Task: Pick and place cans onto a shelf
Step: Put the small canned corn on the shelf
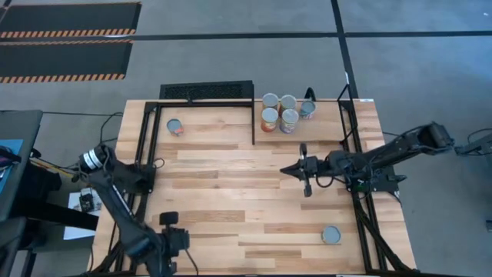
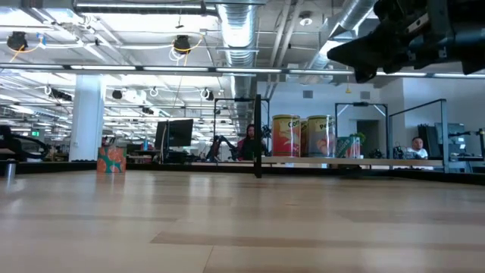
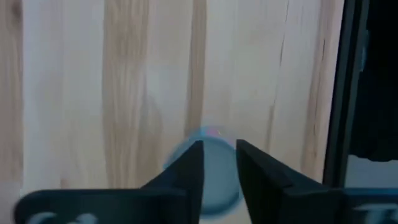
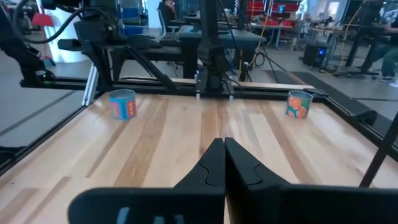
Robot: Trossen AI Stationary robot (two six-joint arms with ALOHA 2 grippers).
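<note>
Five cans (image 1: pixel 280 112) stand grouped on the shelf (image 1: pixel 304 123) at the table's far edge, right of the black divider; one can (image 1: pixel 175 127) sits alone in the far-left section, and another (image 1: pixel 331 235) stands loose near the near-right corner of the table (image 1: pixel 231 185). The right hand (image 1: pixel 303 169) hovers above the table's middle right, empty, its fingers pressed together as its wrist view shows. The left hand (image 1: pixel 171 231) moves over a can at the near-left edge, narrowly parted and holding nothing. The step in hand appears to be fetching the next can, most likely the one under the left hand. To do it well, the left hand should spread wide before descending, centre on the silver lid, and close low enough on the body that the can cannot tip.
</note>
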